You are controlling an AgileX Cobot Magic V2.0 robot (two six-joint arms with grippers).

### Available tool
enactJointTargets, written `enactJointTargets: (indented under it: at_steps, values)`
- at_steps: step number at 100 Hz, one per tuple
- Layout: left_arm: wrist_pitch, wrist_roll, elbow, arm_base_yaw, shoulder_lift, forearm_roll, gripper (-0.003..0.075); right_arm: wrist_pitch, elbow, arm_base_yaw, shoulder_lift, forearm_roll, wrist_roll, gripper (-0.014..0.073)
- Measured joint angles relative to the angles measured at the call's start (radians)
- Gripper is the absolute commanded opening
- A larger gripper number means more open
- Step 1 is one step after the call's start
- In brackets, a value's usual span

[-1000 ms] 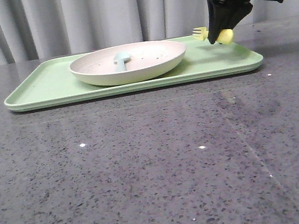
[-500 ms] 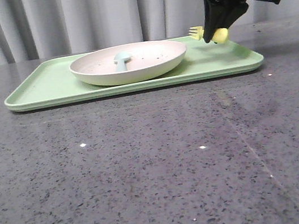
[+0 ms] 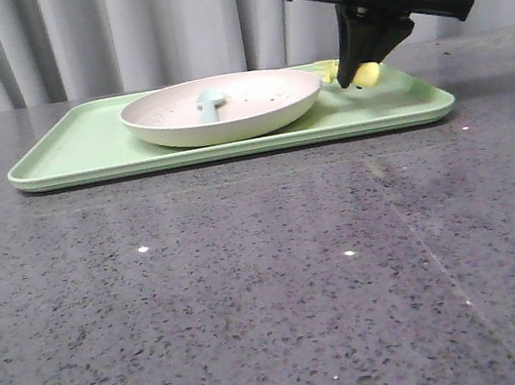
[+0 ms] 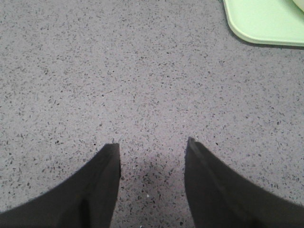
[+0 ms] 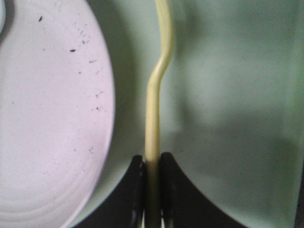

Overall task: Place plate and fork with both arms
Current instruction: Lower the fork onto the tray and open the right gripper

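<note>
The speckled off-white plate sits on the pale green tray and holds a pale blue utensil. My right gripper is shut on the yellow fork and holds it low over the tray, just right of the plate. In the right wrist view the fork runs edge-on from the closed gripper, beside the plate's rim. My left gripper is open and empty over bare table, out of the front view.
The grey speckled table stretches in front of the tray. A corner of the tray shows in the left wrist view. Grey curtains hang behind.
My right gripper has moved down and to the left with the fork, closer to the plate and the tray's surface. The left arm shows no earlier view.
</note>
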Motion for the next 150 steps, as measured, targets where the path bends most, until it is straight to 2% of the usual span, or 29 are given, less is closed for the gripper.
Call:
enactJointTargets:
  at_steps: [52,64,81,95,118,150]
  values:
    - [0.015,-0.001,0.000,0.000,0.000,0.000,0.0312,0.045,0.000,0.000,0.000,0.000,0.000,-0.0053]
    - [0.015,-0.001,0.000,0.000,0.000,0.000,0.0312,0.045,0.000,0.000,0.000,0.000,0.000,0.0033]
    - [0.015,-0.001,0.000,0.000,0.000,0.000,0.0312,0.047,0.000,0.000,0.000,0.000,0.000,0.0206]
    - [0.015,-0.001,0.000,0.000,0.000,0.000,0.0312,0.047,0.000,0.000,0.000,-0.002,0.000,0.0272]
    - [0.017,-0.001,0.000,0.000,0.000,0.000,0.0312,0.047,0.000,0.000,0.000,-0.019,0.000,0.0281]
    - [0.017,-0.002,0.000,0.000,0.000,0.000,0.0312,0.030,0.000,0.000,-0.051,-0.129,0.000,0.0281]
